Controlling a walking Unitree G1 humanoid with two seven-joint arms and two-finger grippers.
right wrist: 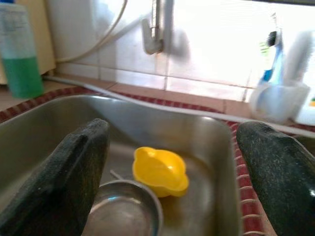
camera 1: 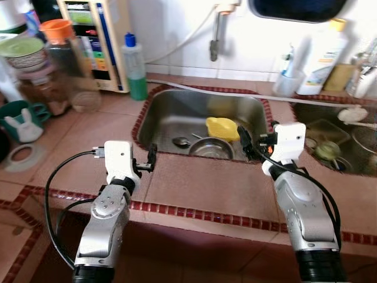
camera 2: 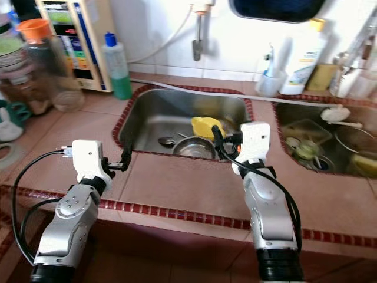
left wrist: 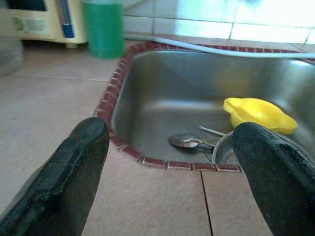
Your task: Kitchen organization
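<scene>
The left wrist view shows a spoon [left wrist: 186,141] on the sink [camera 1: 177,112] floor, beside a steel bowl [right wrist: 123,209]; the right wrist view brings out the yellow dish [right wrist: 161,170] just behind that bowl. All three lie ahead of and below both hands. The left hand [camera 1: 151,159] hovers over the tabletop [camera 1: 194,188] at the sink's near rim, fingers spread. The right hand [camera 1: 244,143], fingers also spread, reaches over the rim, perhaps just above the bowl.

Light: bright daylight from the tiled wall [right wrist: 206,44] side, washed out white in the wrist views
Glare: sheen on the sink [camera 1: 177,112] steel
Blur: black fingers [left wrist: 64,187] soft up close; head views slightly soft
</scene>
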